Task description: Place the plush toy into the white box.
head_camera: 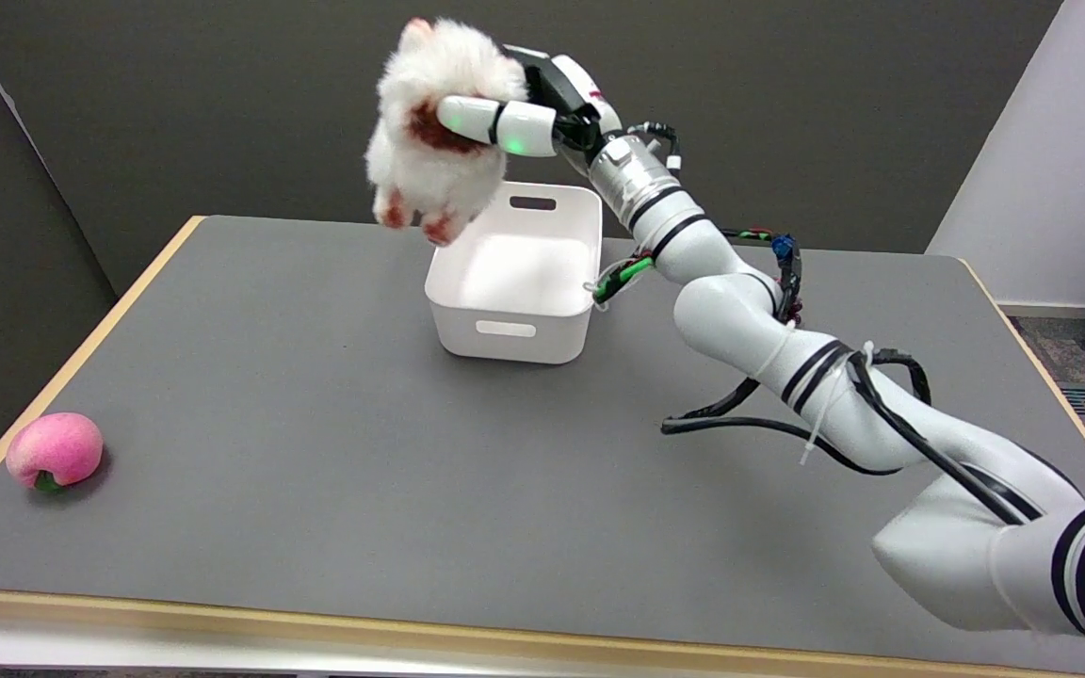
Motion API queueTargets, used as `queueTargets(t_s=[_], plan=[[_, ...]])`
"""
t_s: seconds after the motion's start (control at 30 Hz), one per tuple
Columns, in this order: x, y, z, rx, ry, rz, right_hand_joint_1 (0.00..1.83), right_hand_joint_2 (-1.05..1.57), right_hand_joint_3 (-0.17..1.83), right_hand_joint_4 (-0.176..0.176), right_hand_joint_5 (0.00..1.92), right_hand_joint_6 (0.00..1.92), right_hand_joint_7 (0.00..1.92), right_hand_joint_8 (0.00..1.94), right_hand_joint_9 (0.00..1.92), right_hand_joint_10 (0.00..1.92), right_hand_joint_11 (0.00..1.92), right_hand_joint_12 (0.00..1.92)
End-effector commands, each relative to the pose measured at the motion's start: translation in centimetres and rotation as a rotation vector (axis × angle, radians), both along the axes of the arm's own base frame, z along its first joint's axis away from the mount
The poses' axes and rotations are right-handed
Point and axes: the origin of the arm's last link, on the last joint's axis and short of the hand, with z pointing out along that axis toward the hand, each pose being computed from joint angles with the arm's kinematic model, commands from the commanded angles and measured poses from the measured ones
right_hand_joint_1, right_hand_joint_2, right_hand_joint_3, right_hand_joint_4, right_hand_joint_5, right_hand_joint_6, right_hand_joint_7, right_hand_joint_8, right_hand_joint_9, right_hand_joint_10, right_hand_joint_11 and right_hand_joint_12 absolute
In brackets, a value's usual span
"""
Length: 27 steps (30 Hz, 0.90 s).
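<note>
A fluffy white plush toy with reddish-brown patches and feet hangs in the air above the far left corner of the white box. My right hand grips the toy from its right side, with a finger wrapped across its front. The box is open-topped, with handle slots in its near and far walls, and stands on the grey table near the middle rear. Its inside looks bare. The toy's feet hang level with the box's far left rim in the picture.
A pink peach-like fruit lies near the table's left edge. My right arm crosses the right half of the table with black cables looping beside it. A wooden rim edges the grey table.
</note>
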Motion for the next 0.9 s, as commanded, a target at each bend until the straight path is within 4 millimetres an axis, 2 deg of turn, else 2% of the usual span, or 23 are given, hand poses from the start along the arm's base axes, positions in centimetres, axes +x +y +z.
queueTargets(t_s=[0.03, 0.27, 0.43, 0.5, 0.53, 0.57, 0.6, 0.67, 0.73, 0.9], plan=[[-6.0, -2.9, 6.9, -0.186, -0.026, -0.237, 1.16, 1.21, 0.17, -0.118, 0.53, 1.59, 0.83, 1.39, 0.80, 1.28, 0.74, 1.73], [-6.9, -1.6, 10.5, -0.237, -0.039, -0.248, 1.16, 1.20, 0.17, -0.118, 0.53, 1.59, 0.84, 1.38, 0.81, 1.28, 0.74, 1.73], [-6.2, 0.1, 12.3, -0.253, 0.006, -0.182, 1.16, 1.23, 0.12, -0.131, 0.52, 1.57, 0.83, 1.39, 0.82, 1.26, 0.74, 1.67], [-5.4, 0.8, 12.7, -0.258, 0.029, -0.125, 1.29, 1.07, 0.32, 0.041, 0.48, 1.26, 0.81, 1.37, 0.75, 1.29, 0.66, 1.70], [-5.3, 1.0, 12.9, -0.262, 0.034, -0.110, 1.17, 0.91, 0.51, 0.088, 0.38, 0.96, 0.68, 1.12, 0.62, 1.17, 0.55, 1.64], [-5.2, 1.3, 13.0, -0.262, 0.037, -0.102, 0.87, 0.71, 0.78, 0.084, 0.21, 0.56, 0.44, 0.65, 0.42, 0.92, 0.38, 1.50], [-5.2, 1.7, 13.2, -0.259, 0.039, -0.095, 0.66, 0.57, 0.95, 0.081, 0.08, 0.28, 0.24, 0.32, 0.25, 0.72, 0.23, 1.39], [-5.1, 2.2, 13.4, -0.251, 0.038, -0.087, 0.60, 0.55, 0.92, 0.074, 0.01, 0.23, 0.07, 0.22, 0.10, 0.58, 0.09, 1.24], [-5.0, 2.9, 13.5, -0.245, 0.048, -0.067, 0.55, 0.53, 0.90, 0.066, 0.00, 0.14, 0.00, 0.09, 0.00, 0.43, 0.00, 1.15], [-5.2, 4.6, 14.2, -0.249, -0.012, -0.008, 0.42, 0.49, 0.85, 0.055, 0.00, 0.11, 0.00, 0.00, 0.00, 0.31, 0.00, 1.11]])
